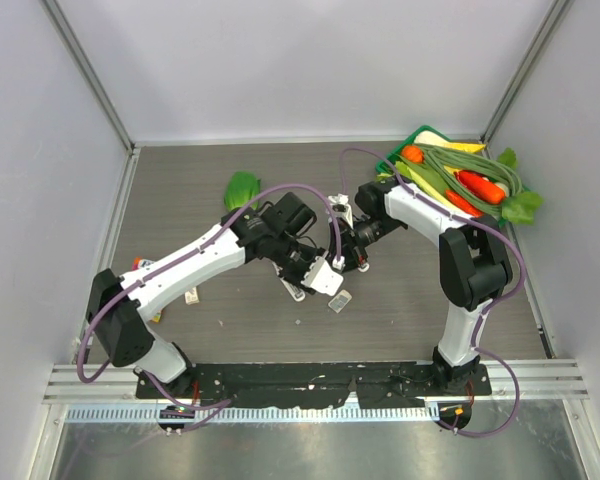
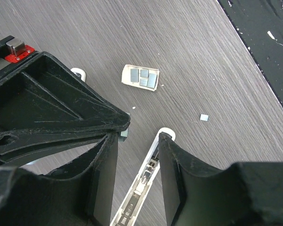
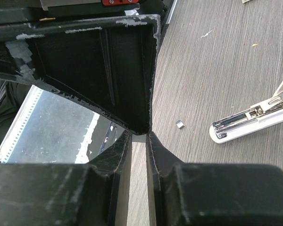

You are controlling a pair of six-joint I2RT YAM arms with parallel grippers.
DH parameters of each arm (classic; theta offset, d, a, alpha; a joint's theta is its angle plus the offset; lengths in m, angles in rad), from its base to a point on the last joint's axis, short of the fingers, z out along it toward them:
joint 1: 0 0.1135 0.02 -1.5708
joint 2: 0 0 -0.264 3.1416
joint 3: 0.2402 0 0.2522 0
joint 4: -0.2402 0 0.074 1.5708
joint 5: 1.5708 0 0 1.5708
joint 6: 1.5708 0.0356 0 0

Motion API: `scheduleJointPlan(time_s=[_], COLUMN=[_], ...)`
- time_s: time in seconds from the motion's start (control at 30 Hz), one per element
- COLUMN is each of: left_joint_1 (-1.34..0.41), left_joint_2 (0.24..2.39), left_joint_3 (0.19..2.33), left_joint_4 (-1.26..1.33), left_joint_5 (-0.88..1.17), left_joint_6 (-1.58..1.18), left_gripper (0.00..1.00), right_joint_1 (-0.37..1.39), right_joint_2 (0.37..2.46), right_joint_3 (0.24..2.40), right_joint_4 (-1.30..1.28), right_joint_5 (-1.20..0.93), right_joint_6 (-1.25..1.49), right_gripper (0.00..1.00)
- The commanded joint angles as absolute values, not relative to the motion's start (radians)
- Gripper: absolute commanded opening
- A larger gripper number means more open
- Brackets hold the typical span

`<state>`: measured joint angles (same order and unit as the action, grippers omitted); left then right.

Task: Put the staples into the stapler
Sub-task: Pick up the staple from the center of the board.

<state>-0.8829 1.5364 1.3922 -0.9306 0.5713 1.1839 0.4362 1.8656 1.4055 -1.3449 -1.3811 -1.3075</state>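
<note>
TOOL: left gripper is hovering half-open over the stapler; right gripper is sitting nearly closed, a small piece of staples inside | PARTS: stapler is lying open on the table, staples just beyond | RISK: an off-centre closure may knock the held staples aside | HIDDEN: fingers are covering its rear.

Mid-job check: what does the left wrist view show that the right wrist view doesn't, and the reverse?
Only left wrist: the staples box, open, grey strips inside, and the left gripper open high above the stapler. Only right wrist: the right gripper shut on a small piece of staples, apart from the stapler, and the metal ledge beyond the table. Both: the stapler lying open with its silver channel exposed, the wood-grain table, and a loose metal bit, possibly not the same one.
</note>
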Motion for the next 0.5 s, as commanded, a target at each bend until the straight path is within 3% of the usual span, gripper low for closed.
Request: scheduleJointPlan(time_s=[0.0, 0.47], left_joint_1=[-0.900, -0.908], left_joint_2=[1.552, 1.566], left_joint_3=[1.427, 1.422], left_joint_4=[-0.891, -0.816], left_joint_5=[0.589, 0.563], left_joint_6=[1.141, 1.048], left_gripper=[0.42, 0.34], right_joint_1=[0.434, 0.434], right_joint_2=[1.822, 1.807], right_joint_3=[1.407, 1.405], right_joint_4=[-1.497, -1.494], right_joint_5=[-1.439, -1.443], right_joint_6=[-1.322, -1.319], right_gripper=[0.21, 0.20])
